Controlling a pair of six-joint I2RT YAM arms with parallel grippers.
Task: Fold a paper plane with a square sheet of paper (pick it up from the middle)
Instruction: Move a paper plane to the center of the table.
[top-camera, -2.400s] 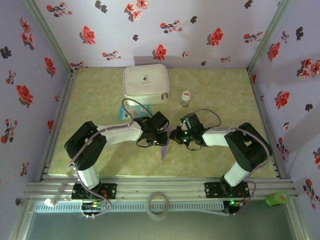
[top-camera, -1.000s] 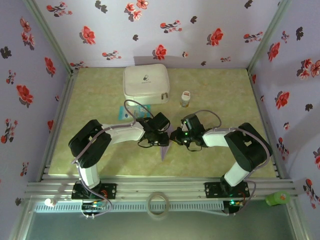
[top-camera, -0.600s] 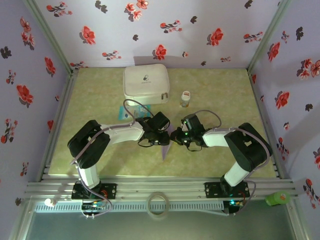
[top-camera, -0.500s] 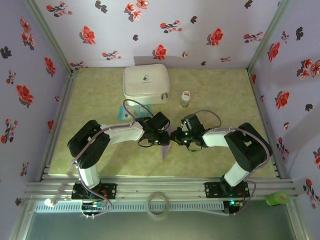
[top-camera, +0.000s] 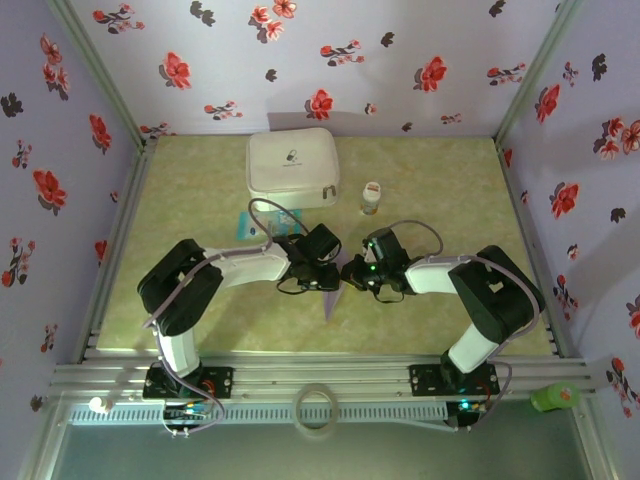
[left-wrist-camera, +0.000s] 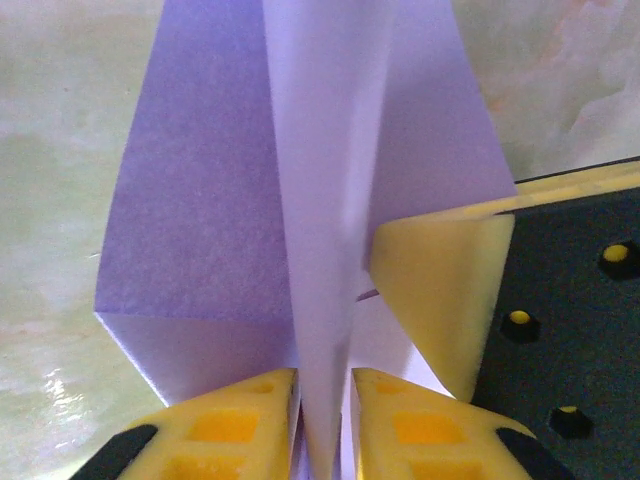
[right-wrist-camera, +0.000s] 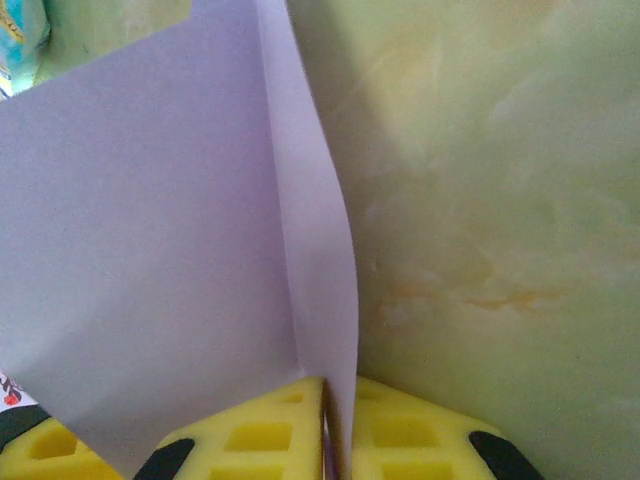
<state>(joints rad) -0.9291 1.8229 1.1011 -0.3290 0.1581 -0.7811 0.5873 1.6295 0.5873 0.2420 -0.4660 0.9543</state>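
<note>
Mid-table, btwn the two wrists, the part-folded paper plane (top-camera: 331, 300) is held up by both arms. Its narrow end points toward the arm bases, and I can't tell if that tip touches the table (top-camera: 200, 170). It sits well apart from the white zip case (top-camera: 292, 167), the small bottle (top-camera: 371, 198) and the teal packet (top-camera: 246, 224).

Step in hand, as I read it: setting the centre crease w/ both grips on the same ridge. To do it well:
- keep the two pinches in line along the crease, no twist btwn wrists
- tension gentle; thin paper, so it'll likely tear or slip if pulled hard
- keep flaps even either side so the dart stays symmetric

L gripper (left-wrist-camera: 325, 405): jaws nearly closed, just the paper's thickness btwn the yellow pads (left-wrist-camera: 240, 405). It's clamped on the upright centre fold, w/ lavender flaps spreading left & right of it.

R gripper (right-wrist-camera: 325, 400): clenched the same way, pads tight on the folded edge w/ the broad flap leaning to one side. The L wrist view has one R finger (left-wrist-camera: 440, 290) against the paper, just beside the L pinch, so the grips sit v. close together.
</note>
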